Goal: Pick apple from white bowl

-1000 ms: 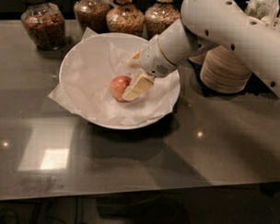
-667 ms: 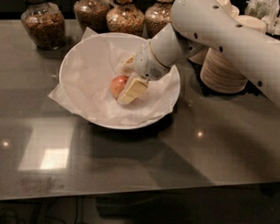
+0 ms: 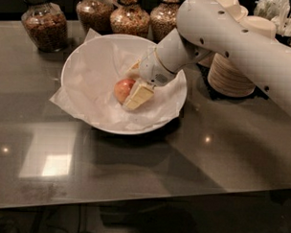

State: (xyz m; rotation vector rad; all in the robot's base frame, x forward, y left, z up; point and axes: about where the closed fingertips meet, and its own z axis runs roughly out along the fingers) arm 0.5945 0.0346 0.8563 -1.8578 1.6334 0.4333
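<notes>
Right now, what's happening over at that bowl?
The robot's arm reaches in from the right, and its hand is down inside the white bowl, right against the apple. The apple looks to be resting on the crinkled paper, not yet lifted out. Jars and stacked tan bowls stand behind.

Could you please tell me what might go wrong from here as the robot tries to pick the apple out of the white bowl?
1. The gripper is down in the white bowl beside the apple; the round fruit may roll away across the crinkled paper.
2. The paper could get pinched and lifted too.
3. The arm passes close over the stacked tan bowls and might knock them.
</notes>
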